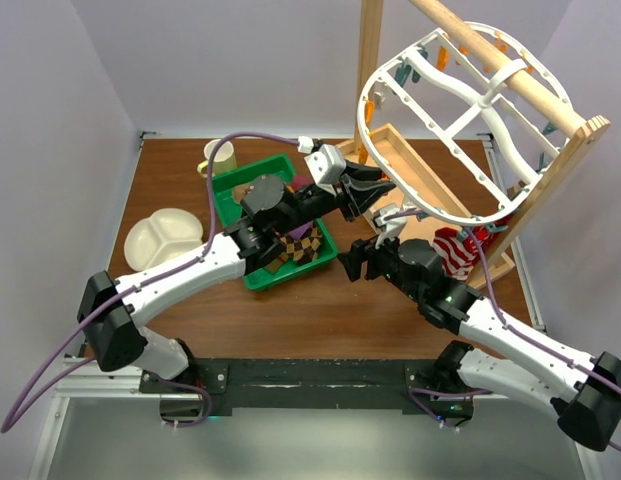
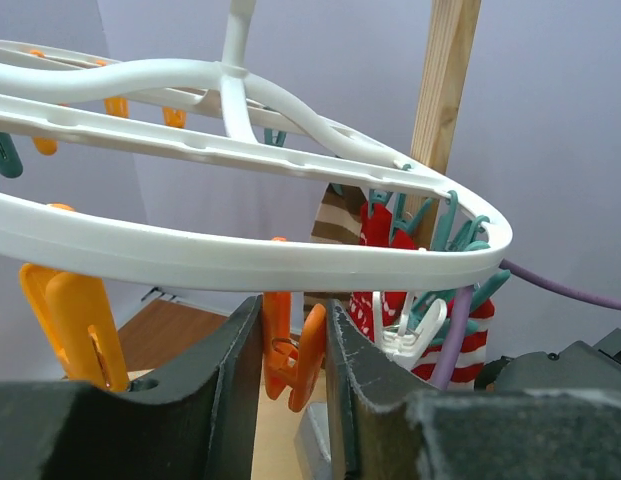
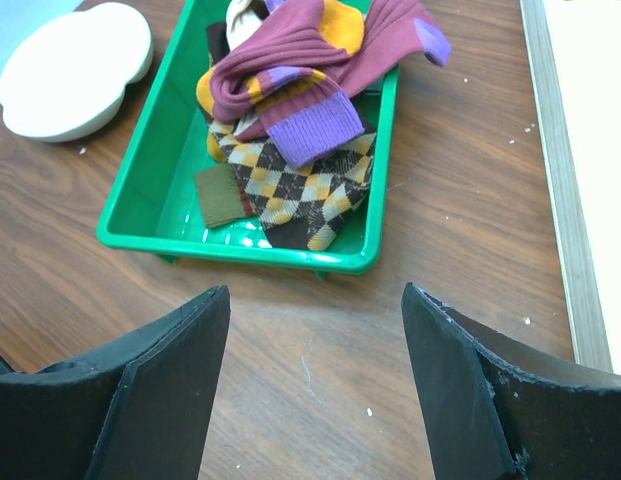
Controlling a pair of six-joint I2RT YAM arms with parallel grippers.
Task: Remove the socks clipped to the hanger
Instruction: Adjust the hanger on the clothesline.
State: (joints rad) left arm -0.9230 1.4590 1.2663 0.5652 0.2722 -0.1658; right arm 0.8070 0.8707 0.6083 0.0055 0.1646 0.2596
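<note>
The white oval hanger (image 1: 427, 128) hangs tilted from the wooden rail, with orange and teal clips under its rim (image 2: 240, 262). My left gripper (image 1: 378, 187) reaches under its near rim. In the left wrist view its jaws (image 2: 295, 312) are shut on an orange clip (image 2: 290, 345) that holds no sock. A red and white striped sock (image 1: 453, 250) (image 2: 476, 340) and a brown striped sock (image 2: 336, 215) hang clipped at the hanger's right end. My right gripper (image 1: 356, 261) (image 3: 315, 300) is open and empty, well above the table beside the green tray.
The green tray (image 1: 252, 178) (image 3: 155, 175) holds several loose socks (image 3: 290, 100), maroon-striped and argyle. A white divided plate (image 1: 162, 236) (image 3: 75, 55) and a cup (image 1: 218, 156) lie at the left. The wooden stand (image 1: 556, 170) with its base box (image 1: 415, 172) fills the back right; its post (image 2: 445, 90) stands behind the hanger.
</note>
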